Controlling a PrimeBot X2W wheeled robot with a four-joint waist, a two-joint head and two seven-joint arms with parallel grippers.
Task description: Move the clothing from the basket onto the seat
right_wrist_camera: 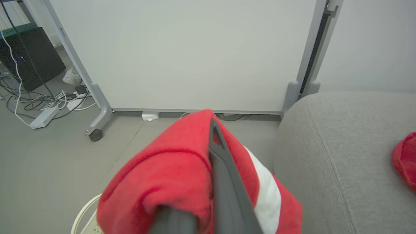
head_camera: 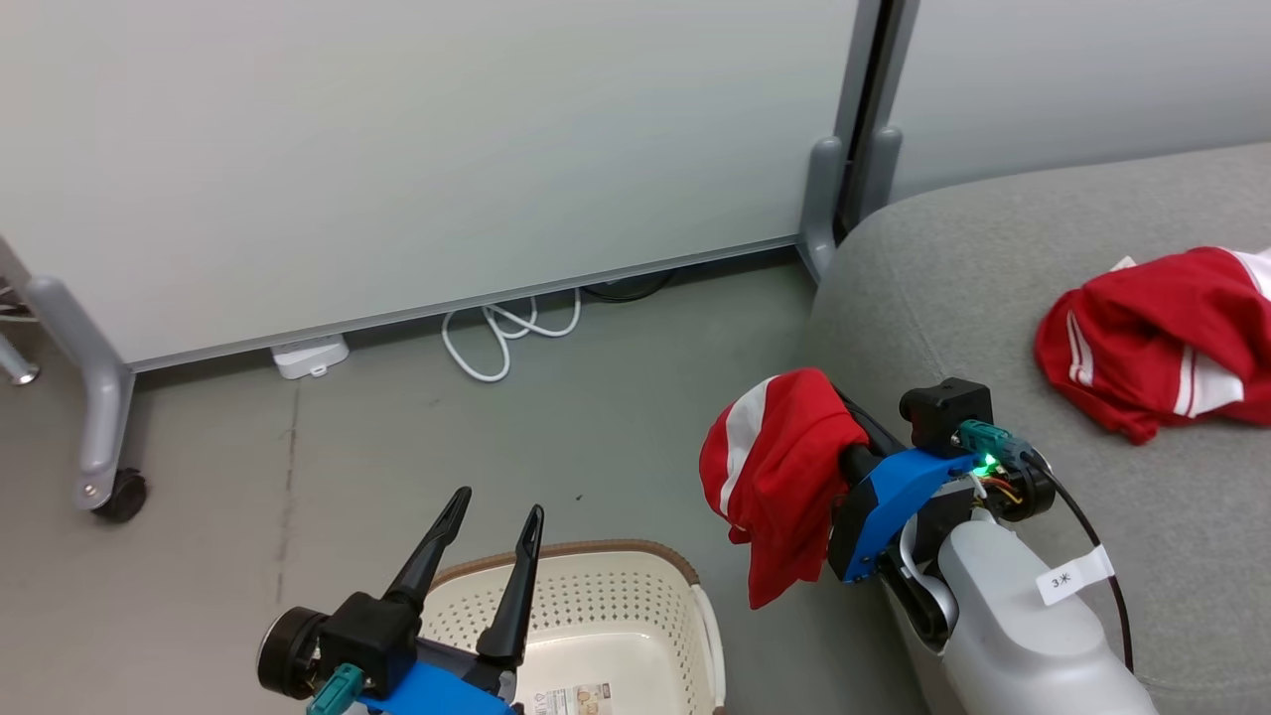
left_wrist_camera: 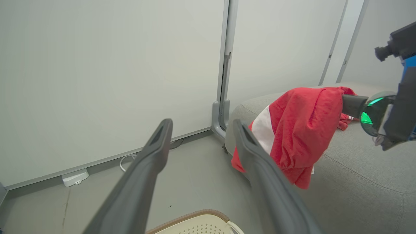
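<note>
A red garment with a white stripe is draped over the fingers of my right gripper, which is shut on it. It hangs at the left corner of the grey seat, above the floor and to the right of the basket. A second red and white garment lies crumpled on the seat at the right. My left gripper stands open with nothing in it over the cream basket's far rim. What shows of the basket's inside holds no clothing.
A pale partition wall stands behind, with a wheeled foot at the left and a post by the seat's corner. A white cable and a white adapter lie at its base. A black box and cables sit far left.
</note>
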